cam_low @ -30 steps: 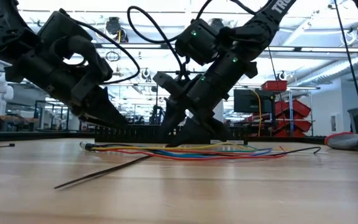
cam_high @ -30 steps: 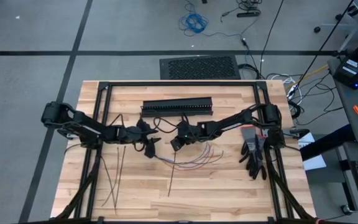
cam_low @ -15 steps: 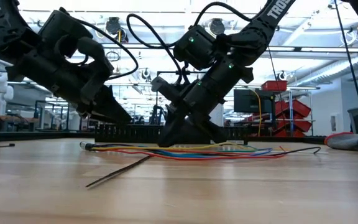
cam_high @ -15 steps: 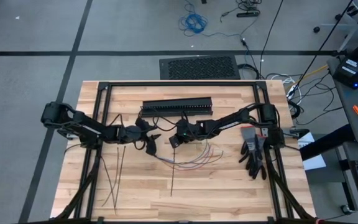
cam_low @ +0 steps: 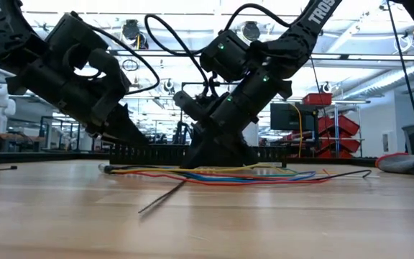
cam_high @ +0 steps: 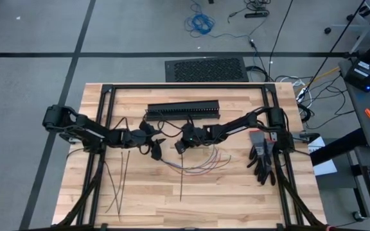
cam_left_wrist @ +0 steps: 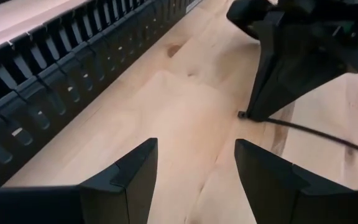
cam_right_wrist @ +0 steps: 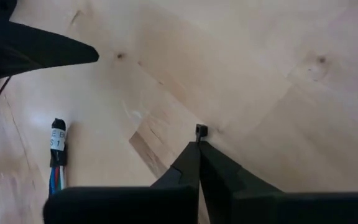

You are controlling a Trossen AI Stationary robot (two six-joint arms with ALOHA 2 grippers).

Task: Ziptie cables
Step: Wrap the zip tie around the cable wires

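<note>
I am pinching one ziptie (cam_high: 180,181) by its head end with my right gripper (cam_high: 180,147), the fingers pressed together on the small square head (cam_right_wrist: 199,130) low over the worktop (cam_high: 236,192), near its middle. The strip is trailing from that pinch across the wood toward the front edge, its far tip resting on the surface. My left gripper (cam_high: 154,151) is hovering just beside it with its fingers (cam_left_wrist: 129,174) spread and nothing between them, the black slotted duct (cam_high: 182,111) lying behind both arms.

The cables (cam_high: 198,162) are lying loose on the worktop just beside my right gripper, fanning out to the right, their labelled end (cam_right_wrist: 56,144) gathered near my left gripper. More zipties (cam_high: 117,173) are lying well apart at the left side.

I judge the ziptie to be light, springy and slick, so a grip at the head is giving the most purchase while the tail will be whipping about freely. The wires look soft and limp; they will likely be splaying unless taken near the gathered end.
</note>
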